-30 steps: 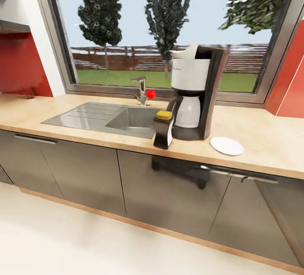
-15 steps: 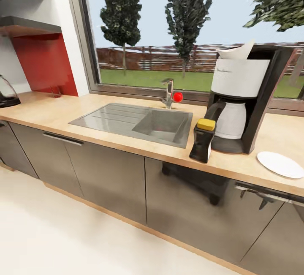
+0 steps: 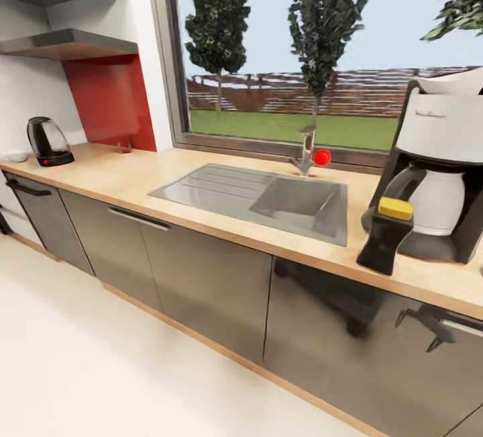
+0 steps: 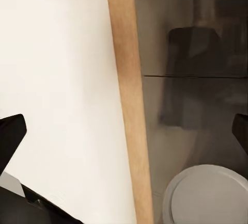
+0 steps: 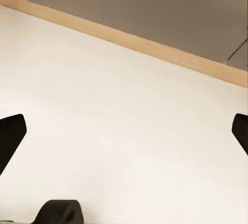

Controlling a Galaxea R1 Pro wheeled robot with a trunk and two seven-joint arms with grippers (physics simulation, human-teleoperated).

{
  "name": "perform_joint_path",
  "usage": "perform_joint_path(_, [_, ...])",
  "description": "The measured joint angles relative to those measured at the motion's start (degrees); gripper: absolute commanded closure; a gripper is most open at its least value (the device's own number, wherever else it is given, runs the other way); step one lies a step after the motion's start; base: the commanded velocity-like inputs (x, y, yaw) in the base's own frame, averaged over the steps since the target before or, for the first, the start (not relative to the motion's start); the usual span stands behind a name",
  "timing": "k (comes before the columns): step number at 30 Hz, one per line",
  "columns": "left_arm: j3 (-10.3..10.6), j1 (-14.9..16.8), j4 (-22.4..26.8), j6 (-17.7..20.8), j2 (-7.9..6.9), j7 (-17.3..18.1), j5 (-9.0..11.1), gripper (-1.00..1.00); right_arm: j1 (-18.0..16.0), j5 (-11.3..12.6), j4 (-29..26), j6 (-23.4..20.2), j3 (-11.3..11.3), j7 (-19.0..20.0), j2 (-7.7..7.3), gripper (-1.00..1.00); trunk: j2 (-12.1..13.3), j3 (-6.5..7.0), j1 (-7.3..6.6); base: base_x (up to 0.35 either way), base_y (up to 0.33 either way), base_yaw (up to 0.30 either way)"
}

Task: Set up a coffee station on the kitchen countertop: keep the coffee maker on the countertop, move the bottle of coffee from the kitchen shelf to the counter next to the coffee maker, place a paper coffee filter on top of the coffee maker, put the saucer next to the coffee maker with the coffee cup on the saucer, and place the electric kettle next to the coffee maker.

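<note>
So the electric kettle sits way off at the tabletop's far left end, well apart from the coffee maker; both sets of fingers hang spread open over floor

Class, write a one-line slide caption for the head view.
Electric kettle at the countertop's far left; bottle of coffee beside the coffee maker, right of the sink.
</note>
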State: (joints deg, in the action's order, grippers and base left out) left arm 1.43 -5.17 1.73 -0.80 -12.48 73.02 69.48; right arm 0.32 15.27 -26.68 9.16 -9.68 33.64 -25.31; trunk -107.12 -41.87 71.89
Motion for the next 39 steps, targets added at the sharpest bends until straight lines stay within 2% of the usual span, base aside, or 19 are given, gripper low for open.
perform_joint_path(7, [0.1, 0.0, 0.0, 0.0, 0.00, 0.0, 0.0, -1.00, 0.0, -0.1, 0.0, 0.0, 0.0, -0.1, 0.01, -1.00, 0.0, 0.00, 0.01, 0.046, 0.086, 0.262])
perform_joint_path(8, [0.1, 0.0, 0.0, 0.0, 0.01, 0.0, 0.0, -1.00, 0.0, -0.1, 0.0, 0.0, 0.0, -0.1, 0.52, -1.00, 0.0, 0.00, 0.02, 0.005, 0.010, 0.272])
perform_joint_path(11, [0.1, 0.0, 0.0, 0.0, 0.01, 0.0, 0.0, -1.00, 0.0, -0.7, 0.0, 0.0, 0.1, -0.1, 0.68, -1.00, 0.0, 0.00, 0.02, 0.003, 0.005, 0.272])
perform_joint_path(13, [0.1, 0.0, 0.0, 0.0, 0.01, -0.1, 0.0, -1.00, 0.0, -3.1, 0.0, 0.0, 0.0, -0.2, 0.95, -1.00, 0.0, 0.00, 0.02, 0.036, 0.001, 0.273])
perform_joint_path(14, [0.1, 0.0, 0.0, 0.0, 0.01, -0.1, 0.0, -1.00, 0.0, -6.3, 0.0, 0.0, 0.0, -1.4, 1.62, -1.00, 0.0, 0.00, 0.01, 0.116, 0.001, 0.273])
perform_joint_path(18, [0.1, 0.0, 0.0, 0.0, 0.01, -0.1, 0.0, -1.00, 0.0, -8.0, 0.1, 0.0, 0.0, -3.9, 2.80, -1.00, 0.0, 0.00, -0.01, 0.236, 0.000, 0.258])
perform_joint_path(19, [0.1, 0.0, 0.0, 0.0, 0.01, -0.1, 0.0, -1.00, 0.0, -9.2, 0.1, 0.0, 0.0, -5.3, 3.90, -1.00, 0.0, 0.00, -0.01, 0.299, 0.000, 0.170])
perform_joint_path(22, [0.2, 0.0, 0.0, 0.0, 0.01, -0.1, 0.0, -1.00, 0.0, -12.1, 0.2, 0.0, 0.1, -5.9, 4.70, -1.00, 0.0, 0.00, -0.02, 0.315, 0.000, 0.080])
perform_joint_path(24, [0.2, 0.0, 0.0, 0.0, 0.01, -0.1, 0.0, -1.00, 0.0, -19.2, 0.2, -0.2, 0.2, -6.1, 5.11, -1.00, 0.0, 0.00, -0.02, 0.326, 0.000, 0.015])
perform_joint_path(26, [0.1, 0.0, 0.0, 0.0, 0.01, -0.2, 0.0, -1.00, 0.0, -21.8, 0.3, -0.3, 0.3, -6.0, 5.23, -1.00, 0.0, 0.00, -0.02, 0.325, 0.054, 0.005])
perform_joint_path(28, [0.1, 0.0, 0.0, 0.0, 0.01, -0.2, 0.0, -1.00, 0.0, -22.5, 1.1, -0.3, 0.3, -6.1, 5.89, -1.00, 0.0, 0.00, -0.02, 0.315, 0.112, 0.042])
perform_joint_path(29, [0.1, 0.0, 0.0, 0.0, 0.00, -0.2, 0.0, -1.00, 0.0, -22.9, 2.2, -0.2, 0.4, -6.2, 6.93, -1.00, 0.0, -0.01, -0.02, 0.302, 0.156, 0.150])
perform_joint_path(31, [0.0, 0.0, 0.0, 0.0, 0.00, -0.2, 0.0, -1.00, 0.0, -23.6, 3.3, -0.2, 0.4, -7.4, 8.09, -1.00, 0.0, 0.00, -0.01, 0.286, 0.185, 0.216])
perform_joint_path(35, [-0.1, 0.0, 0.0, 0.0, 0.00, -0.2, 0.0, -1.00, 0.0, -25.0, 3.6, -0.2, 0.4, -8.8, 8.45, -1.00, 0.0, 0.00, -0.01, 0.264, 0.208, 0.245])
perform_joint_path(38, [-0.1, 0.0, 0.0, 0.0, 0.00, -0.2, 0.0, -1.00, 0.0, -28.3, 3.9, -0.2, 0.4, -10.2, 9.30, -1.00, 0.0, 0.00, -0.01, 0.211, 0.248, 0.268])
perform_joint_path(39, [-0.1, 0.0, 0.0, 0.0, 0.00, -0.2, 0.0, -1.00, 0.0, -28.6, 3.9, -0.2, 0.4, -10.2, 9.36, -1.00, 0.0, 0.00, -0.01, 0.199, 0.256, 0.271])
